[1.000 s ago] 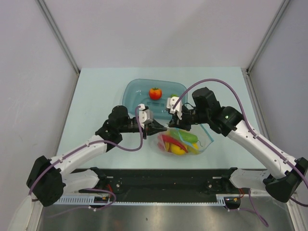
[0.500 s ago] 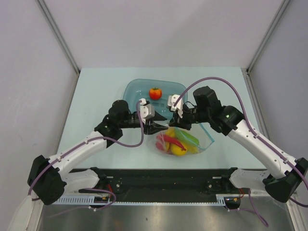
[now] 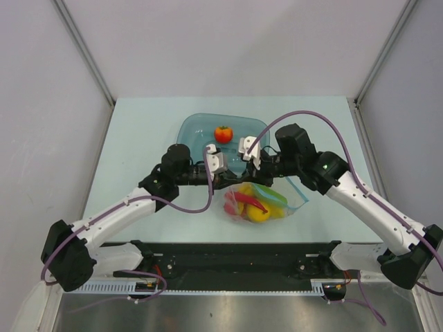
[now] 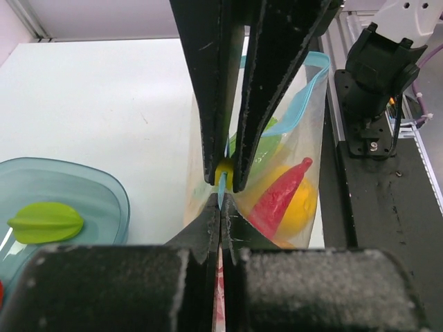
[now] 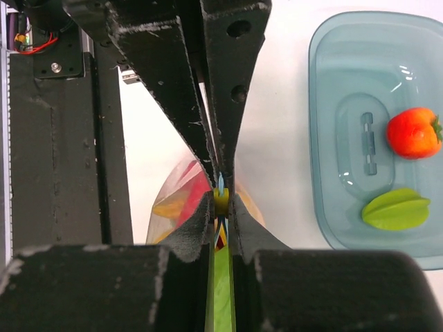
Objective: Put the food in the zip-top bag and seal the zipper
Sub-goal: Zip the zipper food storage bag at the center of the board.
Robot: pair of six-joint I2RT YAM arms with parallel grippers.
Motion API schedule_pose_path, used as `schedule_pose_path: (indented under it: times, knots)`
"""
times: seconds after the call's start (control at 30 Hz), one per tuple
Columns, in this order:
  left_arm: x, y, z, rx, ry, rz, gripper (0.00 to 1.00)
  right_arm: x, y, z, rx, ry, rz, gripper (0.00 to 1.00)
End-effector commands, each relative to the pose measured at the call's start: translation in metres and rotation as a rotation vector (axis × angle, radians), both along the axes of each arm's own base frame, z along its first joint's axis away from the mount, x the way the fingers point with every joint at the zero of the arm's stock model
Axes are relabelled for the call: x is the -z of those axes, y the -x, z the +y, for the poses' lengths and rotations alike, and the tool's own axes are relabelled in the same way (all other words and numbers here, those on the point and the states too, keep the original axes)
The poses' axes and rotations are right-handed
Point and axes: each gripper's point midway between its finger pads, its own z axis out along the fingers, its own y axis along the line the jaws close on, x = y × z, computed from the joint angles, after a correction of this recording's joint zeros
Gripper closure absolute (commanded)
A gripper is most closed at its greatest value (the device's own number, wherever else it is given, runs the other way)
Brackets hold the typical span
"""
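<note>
The zip-top bag lies on the desk just on the near side of the tray, between the two arms. Through its clear wall show a red chili, a yellow-orange citrus, a green vegetable and a pink piece. The zipper, a thin blue strip, runs along the bag's mouth at the side toward the tray. The left hand is clamped together on that strip, with a sliver of blue between its tips. The right hand is pinched on the strip too, just beside the left one. A tomato and a green starfruit are in the tray, apart from each other and outside the bag.
</note>
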Motion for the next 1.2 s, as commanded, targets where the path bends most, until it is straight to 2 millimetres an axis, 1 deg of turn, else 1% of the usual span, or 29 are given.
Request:
schedule_pose_path:
  times: [0.0, 0.07, 0.13, 0.2, 0.33, 0.43, 0.53, 0.57, 0.8, 1.03, 1.07, 1.13, 1.17]
  knots:
    - [-0.031, -0.006, 0.011, -0.059, 0.091, -0.085, 1.0, 0.007, 0.001, -0.01, -0.004, 0.046, -0.044, 1.0]
    - [-0.037, -0.005, 0.015, -0.073, 0.12, -0.077, 1.0, 0.013, -0.001, -0.018, 0.009, 0.067, -0.049, 1.0]
    - [-0.037, -0.006, 0.017, -0.081, 0.125, -0.085, 1.0, 0.021, -0.002, -0.025, 0.024, 0.084, -0.044, 1.0]
    - [-0.036, -0.004, 0.02, -0.084, 0.126, -0.093, 1.0, 0.023, -0.006, -0.032, 0.038, 0.094, -0.045, 1.0]
    - [-0.033, -0.003, 0.022, -0.091, 0.124, -0.097, 1.0, 0.018, -0.012, -0.037, 0.067, 0.089, -0.04, 1.0]
    - [-0.034, -0.004, 0.024, -0.102, 0.127, -0.101, 1.0, 0.017, -0.011, -0.041, 0.076, 0.091, -0.032, 1.0]
    - [-0.034, -0.008, 0.028, -0.121, 0.13, -0.097, 1.0, 0.02, -0.01, -0.051, 0.09, 0.111, -0.031, 1.0]
    - [-0.035, -0.01, 0.03, -0.13, 0.133, -0.101, 1.0, 0.024, -0.008, -0.055, 0.094, 0.124, -0.021, 1.0]
    - [-0.039, -0.023, 0.042, -0.195, 0.152, -0.083, 1.0, 0.026, -0.012, -0.086, 0.158, 0.169, -0.024, 1.0]
    - [-0.034, -0.035, 0.056, -0.27, 0.147, -0.061, 1.0, 0.034, -0.013, -0.119, 0.209, 0.228, -0.022, 1.0]
    - [-0.034, -0.036, 0.058, -0.274, 0.146, -0.063, 1.0, 0.035, -0.012, -0.126, 0.225, 0.238, -0.017, 1.0]
    - [-0.031, -0.038, 0.062, -0.283, 0.136, -0.066, 1.0, 0.037, -0.013, -0.134, 0.231, 0.255, -0.025, 1.0]
    - [-0.03, -0.039, 0.063, -0.288, 0.132, -0.069, 1.0, 0.039, -0.01, -0.139, 0.233, 0.266, -0.017, 1.0]
